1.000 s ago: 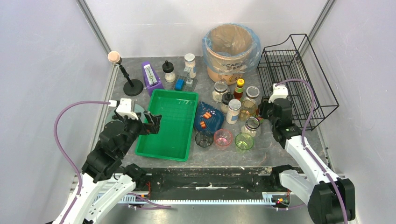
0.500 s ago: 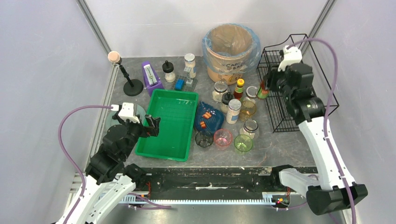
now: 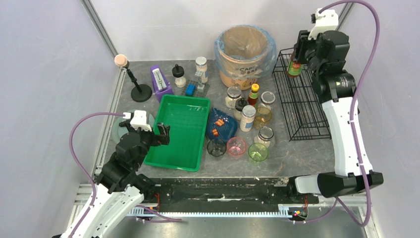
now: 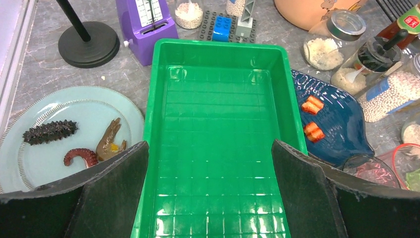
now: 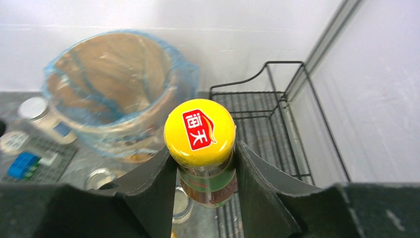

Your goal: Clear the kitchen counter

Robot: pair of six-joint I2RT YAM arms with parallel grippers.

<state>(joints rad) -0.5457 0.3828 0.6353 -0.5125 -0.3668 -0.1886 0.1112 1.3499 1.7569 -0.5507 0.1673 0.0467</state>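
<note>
since your right end effector (image 5: 203,154) clamps the yellow-capped bottle (image 5: 200,130) upright above the wire rack (image 3: 307,106), it seems bound there; left end effector (image 4: 208,163) gapes over the green tray (image 4: 218,99) on the table (image 3: 297,153).

green tray (image 3: 181,130) centre-left | black wire rack (image 3: 303,106) right | bagged bin (image 3: 241,69) rear | jars (image 3: 247,118) between tray and rack

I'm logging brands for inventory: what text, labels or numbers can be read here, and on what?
"海天", white on a red badge: yellow cap of the bottle in the right gripper.
Dark lettering on the lined bin: too blurred to read.
Red label on the brown sauce bottle: too small to read.
Scale on the purple metronome: too small to read.
</note>
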